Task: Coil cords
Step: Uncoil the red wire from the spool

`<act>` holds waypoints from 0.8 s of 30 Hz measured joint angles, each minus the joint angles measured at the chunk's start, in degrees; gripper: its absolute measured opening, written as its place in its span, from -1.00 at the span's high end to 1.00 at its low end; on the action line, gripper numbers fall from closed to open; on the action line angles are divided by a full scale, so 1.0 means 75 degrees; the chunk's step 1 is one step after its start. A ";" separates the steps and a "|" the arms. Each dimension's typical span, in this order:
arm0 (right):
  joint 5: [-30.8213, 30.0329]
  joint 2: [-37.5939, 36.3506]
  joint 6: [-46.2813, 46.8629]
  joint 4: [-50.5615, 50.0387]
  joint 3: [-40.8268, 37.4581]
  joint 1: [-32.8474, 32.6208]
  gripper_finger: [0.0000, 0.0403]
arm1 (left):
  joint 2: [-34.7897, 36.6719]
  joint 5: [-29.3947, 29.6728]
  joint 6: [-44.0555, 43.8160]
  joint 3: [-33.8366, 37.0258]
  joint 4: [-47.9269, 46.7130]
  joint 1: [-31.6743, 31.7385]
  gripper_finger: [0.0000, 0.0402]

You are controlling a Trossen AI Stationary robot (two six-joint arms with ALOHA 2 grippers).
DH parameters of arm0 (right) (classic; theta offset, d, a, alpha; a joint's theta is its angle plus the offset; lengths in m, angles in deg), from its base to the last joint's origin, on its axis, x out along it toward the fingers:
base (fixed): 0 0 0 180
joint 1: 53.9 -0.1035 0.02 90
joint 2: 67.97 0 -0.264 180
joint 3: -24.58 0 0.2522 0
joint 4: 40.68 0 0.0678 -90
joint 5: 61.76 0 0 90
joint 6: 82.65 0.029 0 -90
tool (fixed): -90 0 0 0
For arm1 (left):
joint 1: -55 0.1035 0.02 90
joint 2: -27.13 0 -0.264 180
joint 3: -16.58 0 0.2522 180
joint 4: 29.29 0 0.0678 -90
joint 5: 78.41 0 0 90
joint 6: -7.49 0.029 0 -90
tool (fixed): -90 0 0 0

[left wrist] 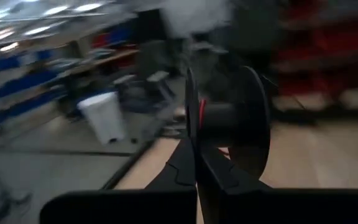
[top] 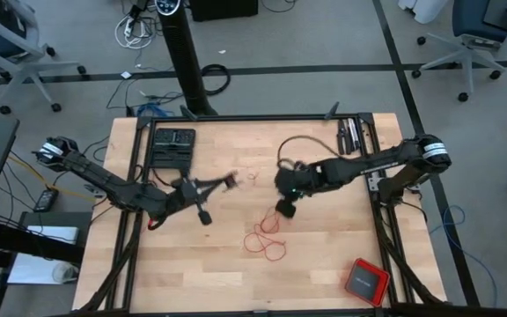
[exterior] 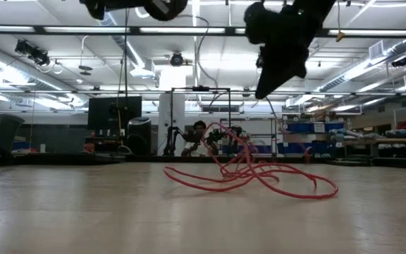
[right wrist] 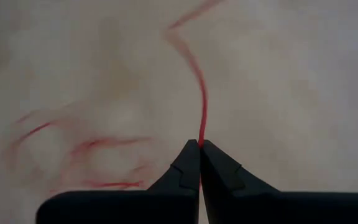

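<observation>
Above the loose cord (top: 265, 239) mid-table, the right gripper (right wrist: 199, 144) pinches a strand; the left gripper (left wrist: 196, 158) grips a black spool (left wrist: 229, 118). Feed slowly toward the spool (tangles likely).

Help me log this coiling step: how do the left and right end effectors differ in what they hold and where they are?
The left end effector is shut on a black spool raised above the table; the right end effector is shut on the red cord itself. The left sits at table centre-left; the right hangs above the loose loops. Both are closed.
</observation>
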 joint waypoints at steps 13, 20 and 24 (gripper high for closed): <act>-0.5380 -0.2116 -0.0626 0.0082 0.0003 -0.1748 0.99 | -0.0003 0.0862 -0.0480 0.0006 -0.5098 -0.0026 1.00; -0.4163 -0.2704 -0.3609 0.2941 0.0003 -0.3114 0.99 | -0.0003 0.1655 -0.0841 0.0006 -0.5359 -0.0026 1.00; -0.1282 -0.2662 -0.4292 0.4196 0.0003 -0.3458 0.99 | -0.0003 0.2487 -0.1179 0.0006 -0.4898 -0.0026 1.00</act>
